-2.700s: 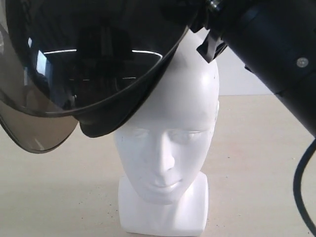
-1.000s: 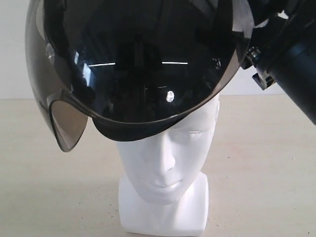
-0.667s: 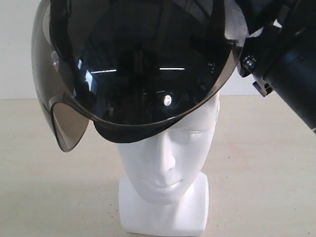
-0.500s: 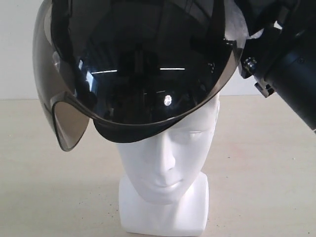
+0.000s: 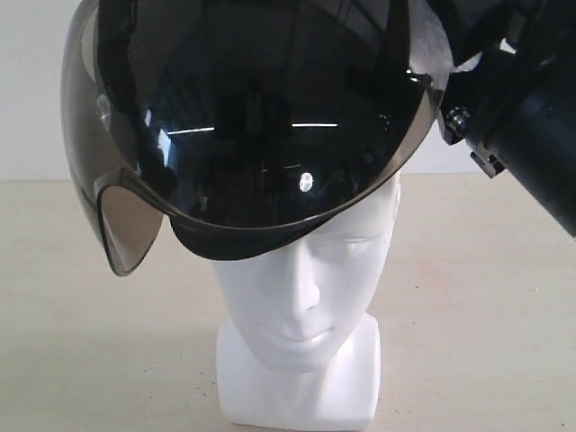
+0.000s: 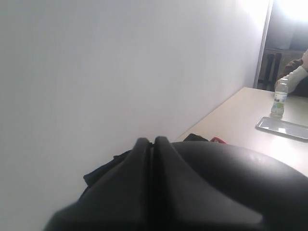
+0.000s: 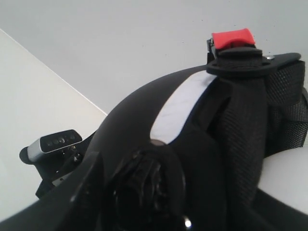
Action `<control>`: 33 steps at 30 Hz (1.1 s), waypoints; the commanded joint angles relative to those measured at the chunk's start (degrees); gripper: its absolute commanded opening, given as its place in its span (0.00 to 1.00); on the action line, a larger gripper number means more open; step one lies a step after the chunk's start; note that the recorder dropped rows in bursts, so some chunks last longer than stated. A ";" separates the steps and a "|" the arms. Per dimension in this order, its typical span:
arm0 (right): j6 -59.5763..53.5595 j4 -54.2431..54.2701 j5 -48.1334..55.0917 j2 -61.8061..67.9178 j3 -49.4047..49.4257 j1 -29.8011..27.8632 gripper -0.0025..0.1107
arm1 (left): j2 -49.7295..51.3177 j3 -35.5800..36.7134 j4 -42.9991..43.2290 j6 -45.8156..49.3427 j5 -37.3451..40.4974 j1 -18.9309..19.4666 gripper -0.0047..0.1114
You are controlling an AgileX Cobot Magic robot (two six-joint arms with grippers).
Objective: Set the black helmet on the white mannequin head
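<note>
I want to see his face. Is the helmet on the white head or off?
Partly on: the black helmet covers the crown of the white mannequin head, face uncovered. Whether it rests, cannot tell.

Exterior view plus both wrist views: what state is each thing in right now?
black helmet: sits tilted over the head's crown, tinted visor in front of the forehead.
white mannequin head: upright on its base, face below the brows uncovered.
left gripper: shut, fingers together against the helmet shell.
right gripper: at the helmet's side; open or gripping, cannot tell.
water bottle: upright in the background.
</note>
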 commanded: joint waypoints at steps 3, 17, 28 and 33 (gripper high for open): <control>-9.08 -0.06 -4.28 -1.39 -0.48 -1.77 0.02 | 4.97 2.37 7.88 0.49 11.81 -2.15 0.08; -7.22 -8.14 1.31 -1.39 -0.48 -1.77 0.02 | 7.64 2.37 7.91 0.67 12.61 -2.15 0.08; -6.63 -9.21 11.50 -1.39 -0.48 -1.77 0.02 | 7.88 2.37 7.92 0.67 12.94 -2.15 0.08; -6.23 -9.21 15.04 -1.39 -0.48 -1.77 0.02 | 7.88 2.37 7.92 0.67 12.94 -2.15 0.08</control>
